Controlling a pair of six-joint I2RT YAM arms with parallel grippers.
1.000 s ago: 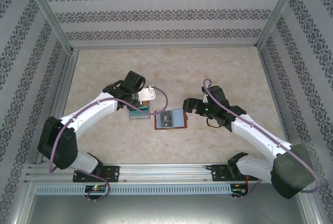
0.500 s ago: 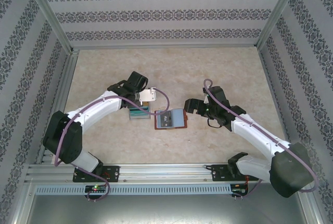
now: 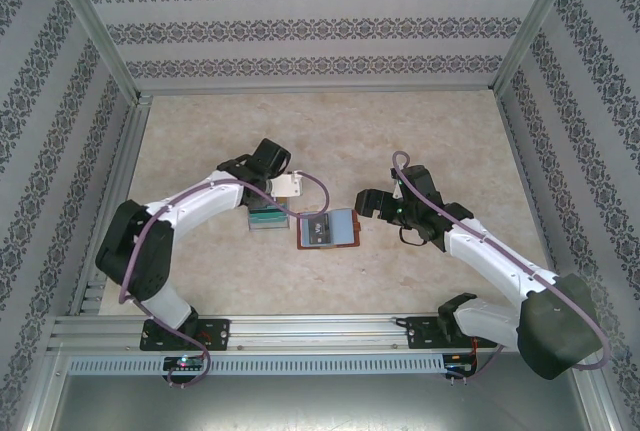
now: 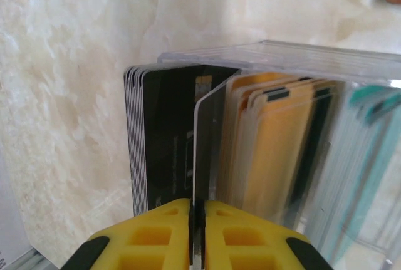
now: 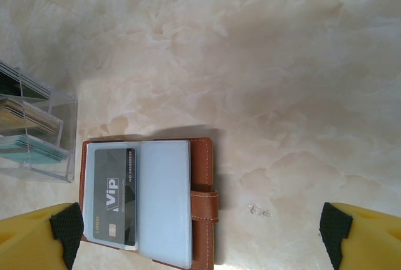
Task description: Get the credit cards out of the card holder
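Marbled surface (image 5: 282,63), card holder (image 5: 202,170) open.
Left claw (image 4: 197,232) pinches a credit card (image 4: 207,126) upright in the nine-o'clock tray (image 4: 301,54); my right claw (image 5: 200,229) gapes ready.

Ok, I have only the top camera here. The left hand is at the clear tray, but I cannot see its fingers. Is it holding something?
Observer: Yes. On the left wrist camera the left hand is pinched on one thin pale grey card, which stands on edge among the cards of the clear tray.
Operator: What stands beside this card?
Observer: On one side black cards, on the other orange cards.
Operator: And is the card holder empty?
Observer: No. The right wrist camera shows a black card marked Vip in a clear sleeve of the open card holder.
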